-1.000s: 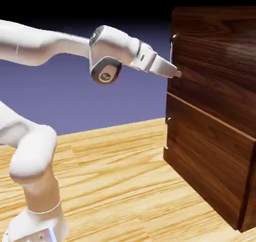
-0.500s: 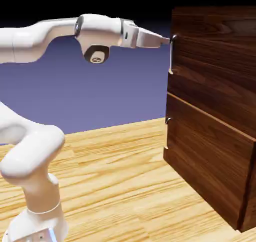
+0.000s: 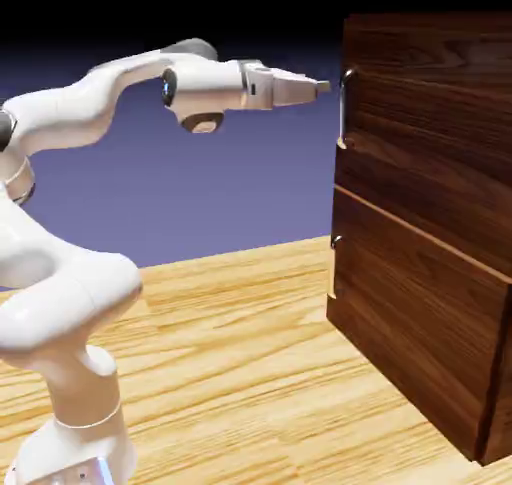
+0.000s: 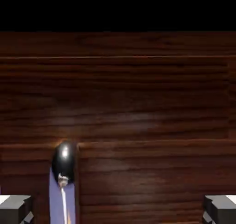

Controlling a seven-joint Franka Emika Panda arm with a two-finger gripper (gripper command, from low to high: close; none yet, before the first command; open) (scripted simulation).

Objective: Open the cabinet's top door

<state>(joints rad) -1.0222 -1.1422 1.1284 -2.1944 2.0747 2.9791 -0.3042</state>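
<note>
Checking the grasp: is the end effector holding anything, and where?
Nothing; the end effector is open, short of the slim silver bar handle.

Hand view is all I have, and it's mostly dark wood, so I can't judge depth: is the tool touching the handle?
Observer: No. In the exterior view the tool stops short of the handle, with backdrop showing between them.
Operator: At what height along the bar?
Observer: Near its upper end; most of the bar hangs below the tool's level.
Operator: Is the top door ajar?
Observer: The top door looks shut against the cabinet; no opening shows at its edge.
</note>
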